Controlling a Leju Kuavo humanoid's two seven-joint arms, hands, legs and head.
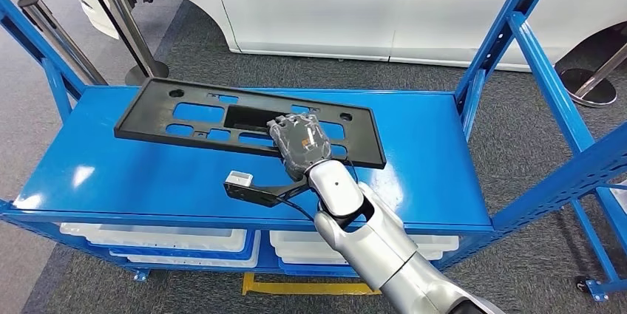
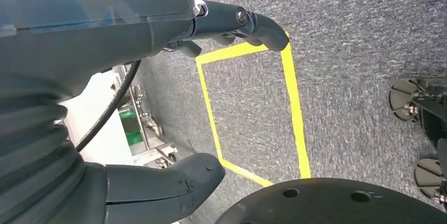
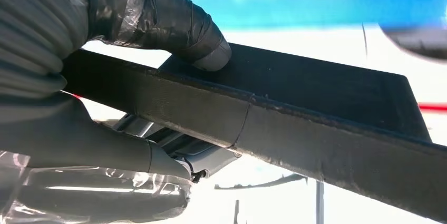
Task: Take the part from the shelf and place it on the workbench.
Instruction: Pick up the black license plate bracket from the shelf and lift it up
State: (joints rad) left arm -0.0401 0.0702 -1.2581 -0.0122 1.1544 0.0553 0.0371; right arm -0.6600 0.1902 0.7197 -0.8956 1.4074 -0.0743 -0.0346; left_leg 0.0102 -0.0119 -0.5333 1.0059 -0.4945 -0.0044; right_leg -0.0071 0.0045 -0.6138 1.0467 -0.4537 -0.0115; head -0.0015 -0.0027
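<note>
A flat black plastic part (image 1: 248, 117) with several cut-outs is held up above the blue shelf top (image 1: 414, 166). My right hand (image 1: 299, 140) reaches over its near long edge, right of centre. In the right wrist view this hand (image 3: 37, 50) grips the part (image 3: 316, 139), with the thumb (image 3: 158, 18) pressed on one face and the fingers (image 3: 132, 155) curled against the other. My left hand (image 2: 105, 76) hangs over the carpet floor, its thumb and fingers (image 2: 248, 23) apart and holding nothing.
Blue uprights (image 1: 510, 26) rise at the shelf's right end and another (image 1: 52, 70) at its left. A white car (image 1: 370, 4) stands close behind, with metal posts (image 1: 126, 26) at the back left. White bins (image 1: 163, 240) sit under the top. Yellow tape (image 2: 295, 108) marks the floor.
</note>
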